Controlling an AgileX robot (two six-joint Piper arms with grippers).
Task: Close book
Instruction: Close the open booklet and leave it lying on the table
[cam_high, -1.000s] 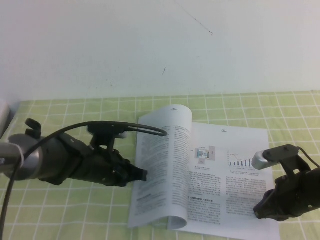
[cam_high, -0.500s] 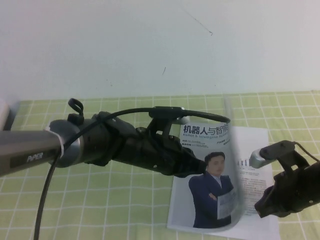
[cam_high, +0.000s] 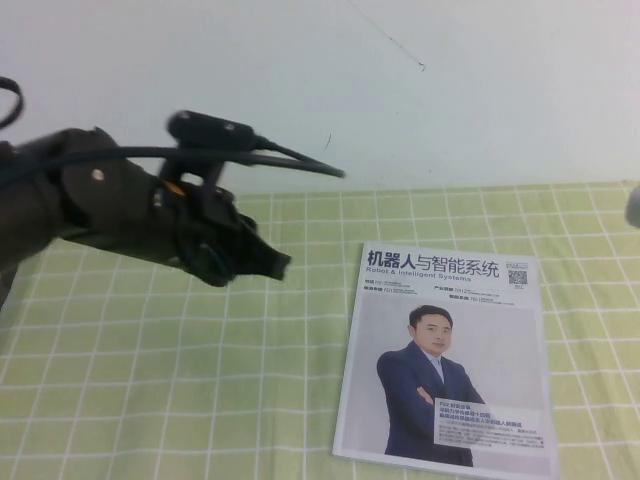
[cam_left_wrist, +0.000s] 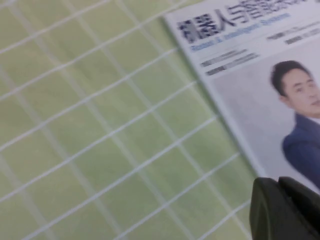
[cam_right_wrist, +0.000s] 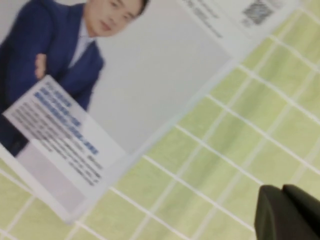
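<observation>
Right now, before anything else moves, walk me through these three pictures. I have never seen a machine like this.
This is a robot with two black jointed arms, each ending in a two-fingered gripper. The wide picture comes from a raised camera behind the arms. The other two come from a camera on each wrist, looking past the fingers. On the green checked tablecloth lies a closed, glossy white magazine, its cover showing a man in a blue suit. The left gripper hovers above the cloth to the magazine's left, shut and holding nothing. The right gripper shows only in its own camera: shut, empty, above the cloth beside the magazine.
</observation>
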